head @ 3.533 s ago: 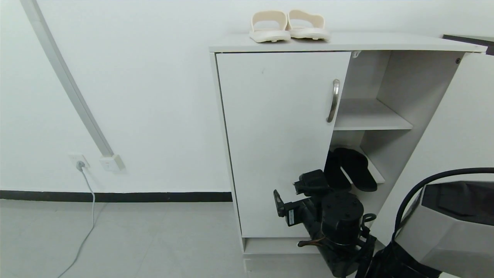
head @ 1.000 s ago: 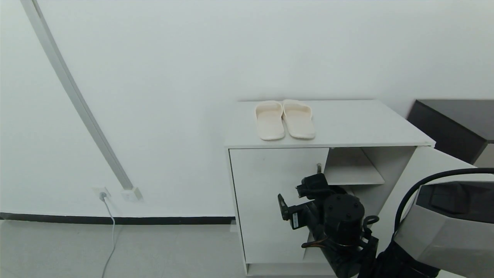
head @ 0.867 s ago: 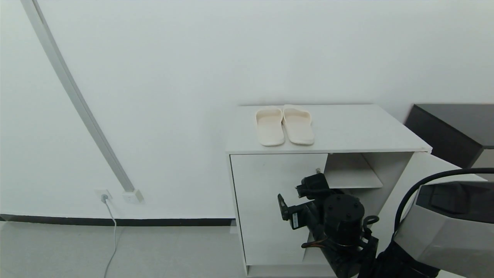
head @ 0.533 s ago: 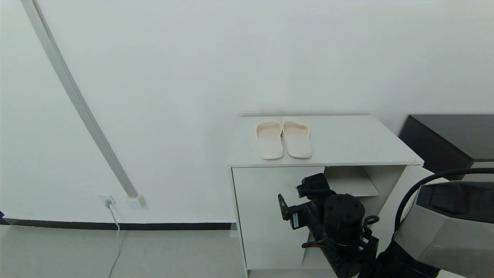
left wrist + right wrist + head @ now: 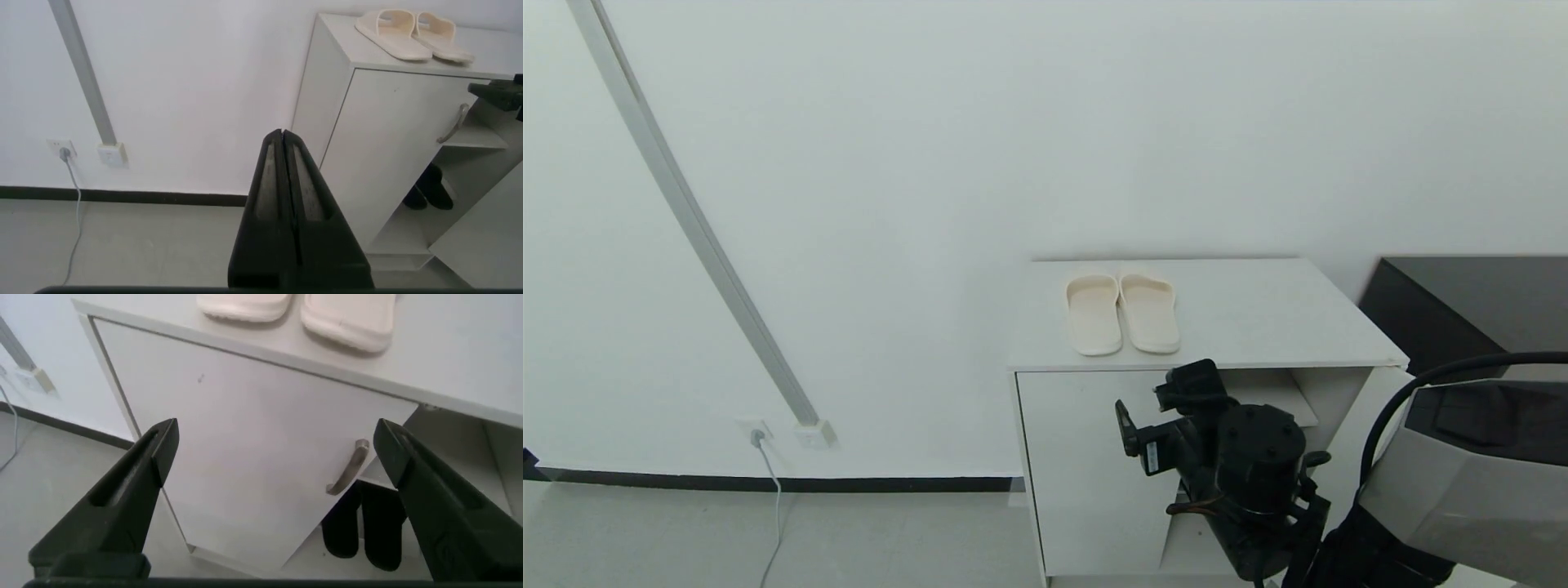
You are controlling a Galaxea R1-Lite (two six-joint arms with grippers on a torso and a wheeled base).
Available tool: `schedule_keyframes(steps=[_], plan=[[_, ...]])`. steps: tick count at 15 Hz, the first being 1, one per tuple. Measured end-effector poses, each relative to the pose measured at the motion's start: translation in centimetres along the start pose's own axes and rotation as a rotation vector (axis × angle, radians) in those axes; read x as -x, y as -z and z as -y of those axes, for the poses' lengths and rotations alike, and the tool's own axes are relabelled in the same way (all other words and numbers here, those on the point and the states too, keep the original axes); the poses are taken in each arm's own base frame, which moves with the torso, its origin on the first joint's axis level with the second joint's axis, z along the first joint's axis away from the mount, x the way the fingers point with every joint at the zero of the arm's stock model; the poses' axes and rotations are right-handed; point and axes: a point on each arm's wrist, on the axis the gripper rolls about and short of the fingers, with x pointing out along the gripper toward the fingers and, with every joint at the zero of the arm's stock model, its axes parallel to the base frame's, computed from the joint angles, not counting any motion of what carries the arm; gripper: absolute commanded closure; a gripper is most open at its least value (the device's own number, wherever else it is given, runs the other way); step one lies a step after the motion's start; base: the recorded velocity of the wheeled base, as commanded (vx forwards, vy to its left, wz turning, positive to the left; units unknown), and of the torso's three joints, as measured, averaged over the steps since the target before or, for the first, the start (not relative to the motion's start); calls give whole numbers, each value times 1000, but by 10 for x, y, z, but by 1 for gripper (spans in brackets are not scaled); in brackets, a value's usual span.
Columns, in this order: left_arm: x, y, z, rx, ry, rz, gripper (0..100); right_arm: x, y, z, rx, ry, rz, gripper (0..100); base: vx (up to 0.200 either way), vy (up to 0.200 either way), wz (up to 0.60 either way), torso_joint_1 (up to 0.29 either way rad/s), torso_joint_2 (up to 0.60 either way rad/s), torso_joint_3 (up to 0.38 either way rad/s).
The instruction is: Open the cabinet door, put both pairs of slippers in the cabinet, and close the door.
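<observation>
A pair of cream slippers (image 5: 1123, 314) lies side by side on top of the white cabinet (image 5: 1258, 314), also seen as cream slippers (image 5: 298, 309) and cream slippers (image 5: 413, 34). The cabinet's left door (image 5: 245, 449) is closed, with its metal handle (image 5: 347, 467) at the inner edge. The right door (image 5: 482, 237) is swung open. A pair of black slippers (image 5: 364, 531) stands on the lower shelf inside. My right gripper (image 5: 278, 441) is open in front of the left door, below the cabinet top. My left gripper (image 5: 283, 135) is shut on nothing, off to the cabinet's left.
A dark piece of furniture (image 5: 1462, 310) stands right of the cabinet. On the wall to the left are a grey conduit (image 5: 686, 220) and a socket with a cable (image 5: 760, 433) running down to the floor. An upper shelf (image 5: 1274, 392) shows inside the cabinet.
The whole head picture has shifted: the camera has risen, so the cabinet top and cream slippers sit lower in view. The slippers and doors have not moved.
</observation>
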Motion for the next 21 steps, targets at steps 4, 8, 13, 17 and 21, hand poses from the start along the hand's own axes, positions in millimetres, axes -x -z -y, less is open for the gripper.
schedule_keyframes(steps=[4,8,13,17,21], plan=[[0,0,0,-2,1,0,100,-12,-9,-6,51,-38,21,0,0,0,0,0,0,0],[0,0,0,-2,1,0,100,-34,-38,-15,36,-45,-147,0,0,0,0,0,0,0],[0,0,0,0,2,0,100,-51,-97,-13,-127,49,-201,0,80,0,0,2,0,0],[0,0,0,0,3,-1,100,-54,-99,-4,-150,75,-196,0,200,0,0,-3,-1,4],[0,0,0,0,4,0,100,-60,-83,-1,-165,92,-193,0,200,0,0,6,7,4]])
